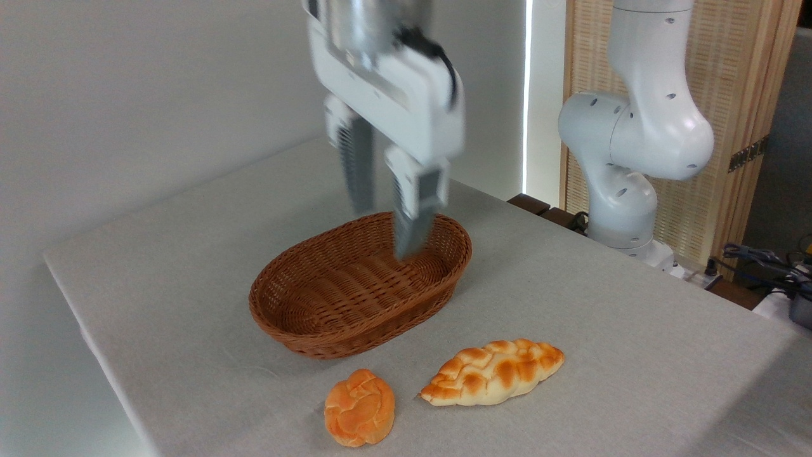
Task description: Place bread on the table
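The bread (493, 372), a long braided loaf in pale cream with golden-brown patches, lies flat on the grey cloth table (602, 298), in front of and to the right of the wicker basket (361, 285). My gripper (386, 228) hangs above the basket's far end, motion-blurred, fingers pointing down. It is open, and nothing is between its fingers. The loaf lies well apart from the gripper, nearer the camera.
A small round orange knotted bun (359, 407) lies on the cloth to the left of the loaf. The basket holds nothing. The arm's white base (628, 178) stands at the far right edge, with cables (767, 260) beside it. The table's left edge runs diagonally.
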`<state>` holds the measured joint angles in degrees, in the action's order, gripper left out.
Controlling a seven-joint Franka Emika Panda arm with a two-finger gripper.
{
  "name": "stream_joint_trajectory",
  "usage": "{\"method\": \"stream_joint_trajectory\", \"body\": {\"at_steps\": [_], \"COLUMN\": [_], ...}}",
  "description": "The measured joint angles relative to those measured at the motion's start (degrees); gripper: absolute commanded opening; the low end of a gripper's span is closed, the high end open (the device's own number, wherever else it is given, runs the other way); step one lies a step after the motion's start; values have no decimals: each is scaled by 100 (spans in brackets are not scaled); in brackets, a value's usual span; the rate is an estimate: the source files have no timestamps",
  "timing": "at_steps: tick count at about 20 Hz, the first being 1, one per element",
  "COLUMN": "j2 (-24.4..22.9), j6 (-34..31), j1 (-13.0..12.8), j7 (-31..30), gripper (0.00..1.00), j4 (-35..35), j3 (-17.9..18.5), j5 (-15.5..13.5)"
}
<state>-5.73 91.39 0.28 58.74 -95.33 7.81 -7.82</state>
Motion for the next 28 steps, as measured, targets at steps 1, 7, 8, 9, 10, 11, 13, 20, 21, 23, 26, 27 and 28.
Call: {"method": "stream_joint_trajectory", "body": {"at_steps": [1,7,8,9,10,11,13,20,21,23,26,27,28], "j2": [5,186,204,228,236,246,257,313,317,327,331,331,331], "j6": [0,27,28,28,28,28,28,21,21,20,20,20,20], "j1": [2,-10,-15,-29,-37,-51,-77,-119,-119,-119,-130,-141,-144], "j7": [-187,-1293,-1317,-1330,-1331,-1331,-1331,-1331,-1331,-1331,-1331,-1331,-1331], "gripper": [100,100,100,100,100,100,100,100,100,100,100,100,100], "j4": [55,168,170,171,171,171,171,171,171,171,171,171,171], "j3": [-116,-827,-841,-846,-845,-845,-841,-789,-776,-732,-676,-646,-637], "j5": [-1,73,101,149,177,240,297,478,482,485,580,588,588]}}
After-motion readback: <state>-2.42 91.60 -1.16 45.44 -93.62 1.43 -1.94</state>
